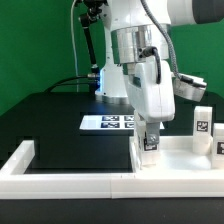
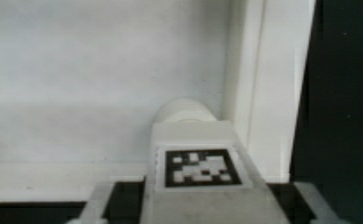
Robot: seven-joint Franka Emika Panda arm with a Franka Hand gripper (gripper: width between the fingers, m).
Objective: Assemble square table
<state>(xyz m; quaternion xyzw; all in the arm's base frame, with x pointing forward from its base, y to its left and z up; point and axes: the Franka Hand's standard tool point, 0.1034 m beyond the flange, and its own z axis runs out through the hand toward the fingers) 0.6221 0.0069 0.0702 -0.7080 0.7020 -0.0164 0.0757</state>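
So the arm is hanging right over the corner of the white slab (image 1: 168, 152), which sits on the black table (image 1: 55, 125) pushed up against the low white border wall (image 1: 80, 182) running along the near edge. The gripper (image 1: 151, 137) is down at the slab's corner on the exterior view's left, grasping a short white leg block (image 1: 151, 143) with a black-and-white tag on its face; the fingers sit on either side of it, clamped onto it rather than hanging loose. The leg looks upright, long axis vertical, lower end at or just above the slab surface, can't tell if it's actually touching. In the wrist view the same leg (image 2: 199, 150) fills the lower middle, tag facing the camera, rounded end pointing away toward the pale slab (image 2: 89, 80), with the slab's raised edge and then dark table just beside it. Room-wise it's tight near the wall and the slab edge, but there's lots of open black table on the exterior view's left. The marker board (image 1: 107, 123) lies flat behind the gripper. Two more tagged leg blocks stand upright at the exterior view's right, one (image 1: 201, 121) and another (image 1: 219, 146) at the frame edge. Green backdrop behind it all.
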